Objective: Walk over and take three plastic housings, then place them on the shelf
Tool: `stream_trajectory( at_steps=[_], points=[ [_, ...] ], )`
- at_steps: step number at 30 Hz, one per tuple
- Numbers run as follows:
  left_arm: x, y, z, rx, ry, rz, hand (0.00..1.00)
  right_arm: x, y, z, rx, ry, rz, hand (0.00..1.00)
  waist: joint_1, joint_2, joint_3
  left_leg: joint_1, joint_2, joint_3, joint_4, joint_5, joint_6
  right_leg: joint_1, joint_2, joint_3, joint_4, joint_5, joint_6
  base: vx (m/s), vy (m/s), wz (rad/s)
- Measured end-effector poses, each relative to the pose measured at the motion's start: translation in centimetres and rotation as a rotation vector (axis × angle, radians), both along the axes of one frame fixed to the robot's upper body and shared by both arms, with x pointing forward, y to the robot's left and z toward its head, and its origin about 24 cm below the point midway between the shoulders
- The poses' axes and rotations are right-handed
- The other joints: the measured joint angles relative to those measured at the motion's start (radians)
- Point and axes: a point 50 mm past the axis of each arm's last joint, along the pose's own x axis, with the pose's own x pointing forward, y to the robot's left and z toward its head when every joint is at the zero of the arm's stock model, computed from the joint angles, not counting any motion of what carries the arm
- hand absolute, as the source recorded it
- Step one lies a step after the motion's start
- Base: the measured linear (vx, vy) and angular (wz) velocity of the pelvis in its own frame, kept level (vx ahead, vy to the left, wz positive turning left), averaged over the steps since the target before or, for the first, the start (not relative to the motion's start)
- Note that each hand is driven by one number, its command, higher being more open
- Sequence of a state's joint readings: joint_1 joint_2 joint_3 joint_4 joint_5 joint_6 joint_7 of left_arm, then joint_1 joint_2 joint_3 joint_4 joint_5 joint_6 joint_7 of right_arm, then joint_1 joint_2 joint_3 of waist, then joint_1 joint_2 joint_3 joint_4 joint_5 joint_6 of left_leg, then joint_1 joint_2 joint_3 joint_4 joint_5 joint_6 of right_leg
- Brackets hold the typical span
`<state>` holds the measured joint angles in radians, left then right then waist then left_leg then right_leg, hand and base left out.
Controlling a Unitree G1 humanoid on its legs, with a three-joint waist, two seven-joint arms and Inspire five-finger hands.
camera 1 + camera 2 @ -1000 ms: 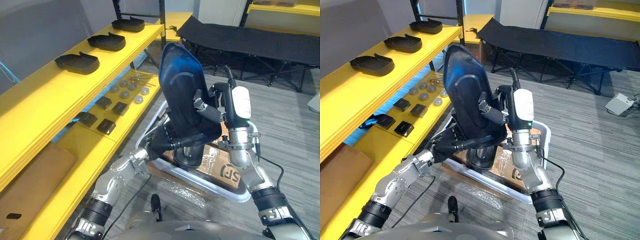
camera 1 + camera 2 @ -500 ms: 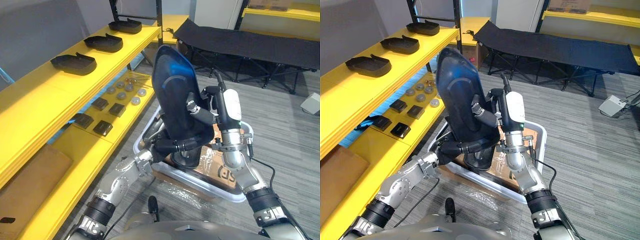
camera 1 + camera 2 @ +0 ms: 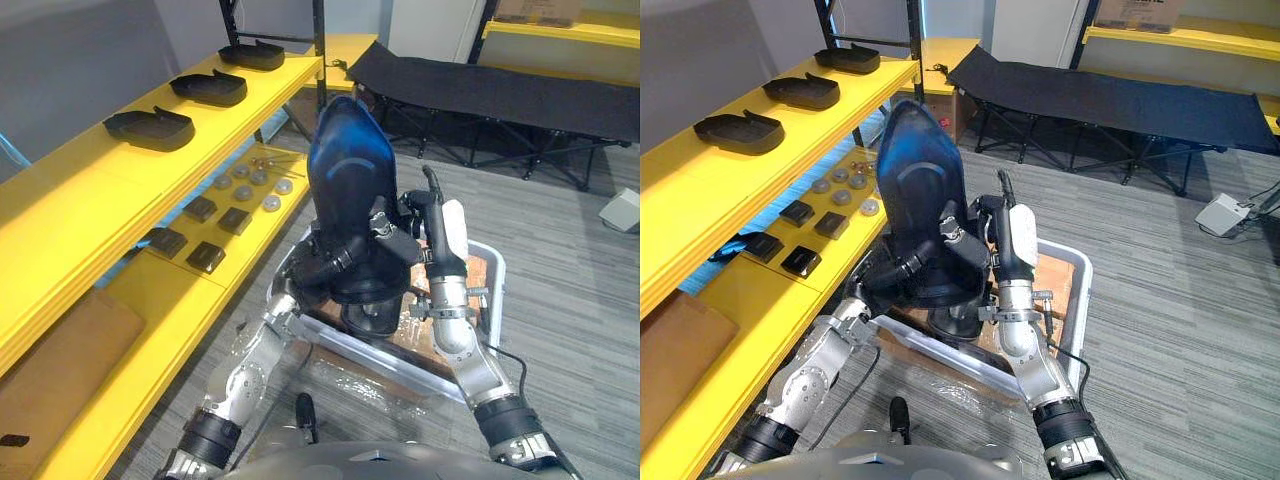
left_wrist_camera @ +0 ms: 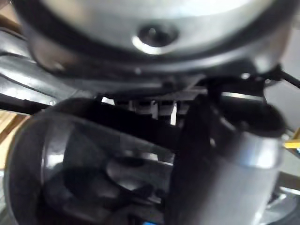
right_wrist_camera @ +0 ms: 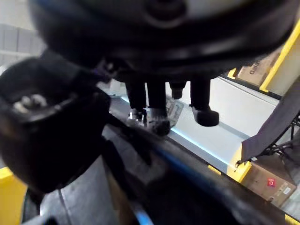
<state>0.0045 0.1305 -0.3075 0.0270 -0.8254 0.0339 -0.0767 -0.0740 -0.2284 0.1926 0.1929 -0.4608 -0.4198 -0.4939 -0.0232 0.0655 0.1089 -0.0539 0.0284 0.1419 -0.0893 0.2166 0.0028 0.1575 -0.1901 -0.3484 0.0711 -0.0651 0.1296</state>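
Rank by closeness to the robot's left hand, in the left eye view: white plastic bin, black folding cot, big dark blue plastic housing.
1. Big dark blue plastic housing, right at the left hand.
2. White plastic bin, just below.
3. Black folding cot, far back.

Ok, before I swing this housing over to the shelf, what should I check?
1. Grip of left robot hand on housing: fingers only starting to close, not yet ok.
2. Grip of right robot hand: curled on it, ok.
3. Housing held upright: ok.
4. Lower edge above the bin rim: cannot tell, the hands hide it.
5. Bare room on the top shelf, nearer than the three shelved housings: ok.
6. Next housing waiting in the bin: ok.
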Motion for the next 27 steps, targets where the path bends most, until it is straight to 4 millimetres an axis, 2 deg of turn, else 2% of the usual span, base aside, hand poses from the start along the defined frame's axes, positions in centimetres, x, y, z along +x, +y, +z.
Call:
stream_trajectory(
  at_steps=[13, 14, 20, 27],
  points=[
    [0.0, 0.1, 0.0, 0.03, -0.016, 0.023, 0.0, -0.7, 1.1, -0.6, 0.059, 0.017, 0.006, 0.0, -0.007, 0.003, 0.0, 0.0, 0.003, 0.016, 0.0, 0.0, 0.0, -0.017, -0.002, 0.022, 0.015, -0.006, -0.004, -0.01, -0.005, -0.03],
    [0.0, 0.0, 0.0, 0.03, -0.018, 0.023, 0.0, -0.7, 1.1, -0.6, 0.067, 0.019, 0.005, 1.0, -0.008, 0.003, 0.0, 0.0, 0.004, 0.017, 0.0, 0.0, 0.0, -0.018, -0.002, 0.024, 0.015, -0.006, -0.004, -0.02, -0.01, -0.05],
    [0.0, 0.1, 0.1, 0.082, -0.046, 0.035, 0.0, -1.2, 1.0, -1.1, 0.121, 0.062, 0.034, 1.0, -0.011, 0.005, -0.001, 0.0, 0.004, 0.018, 0.0, 0.0, 0.0, -0.019, -0.001, 0.025, 0.015, -0.006, -0.004, 0.0, 0.0, 0.0],
    [-0.9, 0.4, 1.5, 0.224, -0.189, 0.081, 0.0, -2.1, 0.4, -1.4, 0.364, 0.172, 0.126, 1.0, -0.01, 0.006, -0.001, 0.0, 0.004, 0.018, 0.0, -0.001, -0.001, -0.019, -0.002, 0.025, 0.014, -0.006, -0.005, 0.0, 0.0, 0.0]
  ],
)
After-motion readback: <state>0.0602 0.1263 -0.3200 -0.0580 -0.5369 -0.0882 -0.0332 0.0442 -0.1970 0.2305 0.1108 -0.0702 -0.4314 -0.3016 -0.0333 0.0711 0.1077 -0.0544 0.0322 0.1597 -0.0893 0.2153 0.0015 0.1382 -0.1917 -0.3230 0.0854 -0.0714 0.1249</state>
